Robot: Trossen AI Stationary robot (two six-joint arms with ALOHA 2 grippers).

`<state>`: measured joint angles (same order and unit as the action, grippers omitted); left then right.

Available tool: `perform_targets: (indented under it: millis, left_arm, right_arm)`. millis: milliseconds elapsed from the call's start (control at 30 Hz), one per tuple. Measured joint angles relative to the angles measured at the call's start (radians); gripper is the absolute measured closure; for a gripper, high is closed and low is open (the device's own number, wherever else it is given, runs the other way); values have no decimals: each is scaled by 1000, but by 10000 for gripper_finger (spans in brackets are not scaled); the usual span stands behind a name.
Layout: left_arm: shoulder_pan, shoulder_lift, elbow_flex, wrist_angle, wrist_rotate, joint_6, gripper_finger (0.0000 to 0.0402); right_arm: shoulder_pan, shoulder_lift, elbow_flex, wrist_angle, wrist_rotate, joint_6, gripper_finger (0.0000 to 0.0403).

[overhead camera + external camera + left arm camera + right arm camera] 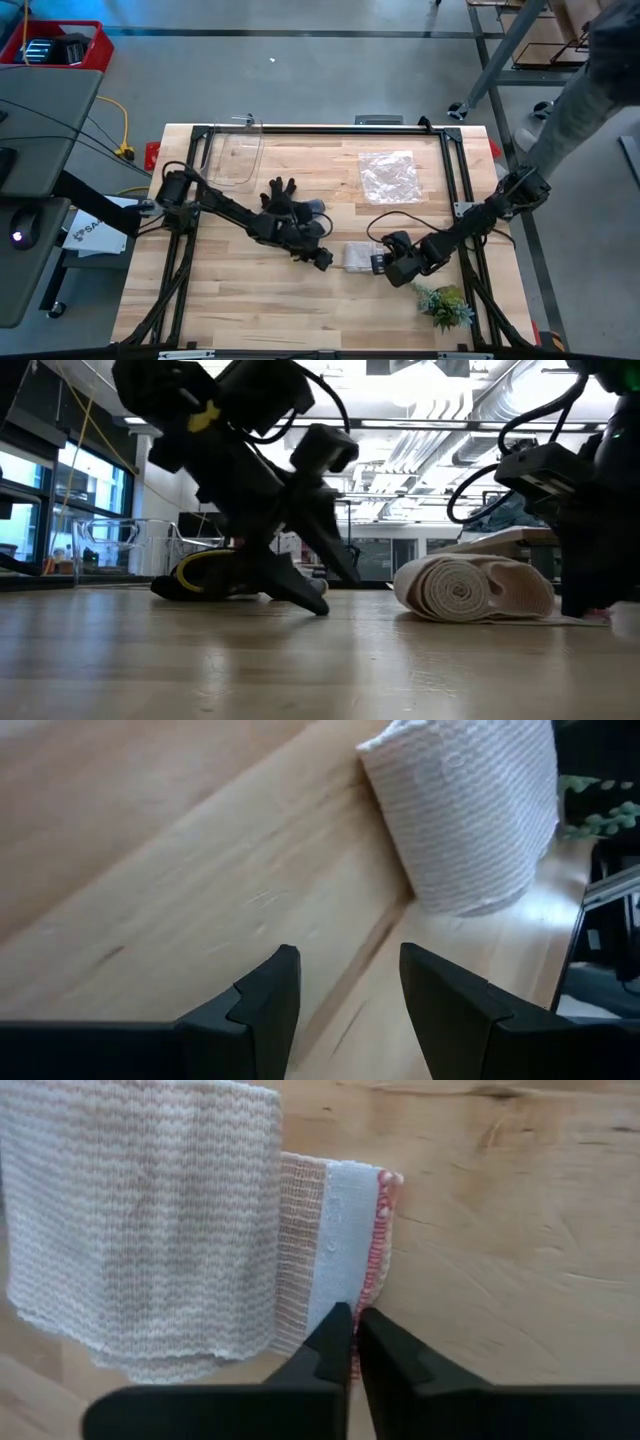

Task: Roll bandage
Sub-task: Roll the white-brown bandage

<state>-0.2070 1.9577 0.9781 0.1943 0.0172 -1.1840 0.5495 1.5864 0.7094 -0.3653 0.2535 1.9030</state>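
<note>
Bandage (140, 1220) mostly rolled, soft, light, springs loose. Right gripper (354, 1325) fingers pressed together at its tail end; left gripper (345, 990) spread, roll just ahead. Grip tail edge.

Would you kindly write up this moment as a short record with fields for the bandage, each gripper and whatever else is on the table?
bandage: the bandage lies rolled on the wooden table, its loose end flat beside the roll
left gripper: the left gripper is open, low over the wood just short of the roll, holding nothing
right gripper: the right gripper is shut at the loose end's edge
other items: black glove, clear plastic bag, small green plant
</note>
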Motion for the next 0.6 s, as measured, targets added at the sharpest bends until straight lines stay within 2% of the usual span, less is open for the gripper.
perform_targets:
  millis: [133,267,600]
  left_arm:
    - [4,20,40,-10,4,20,229]
    - [5,24,67,-16,-26,52,229]
    - [6,24,94,-11,-33,87,229]
  right_arm:
    - [-2,0,0,5,-7,4,378]
    - [5,0,23,-18,-28,0,397]
    - [-8,-5,122,-88,-16,-49,402]
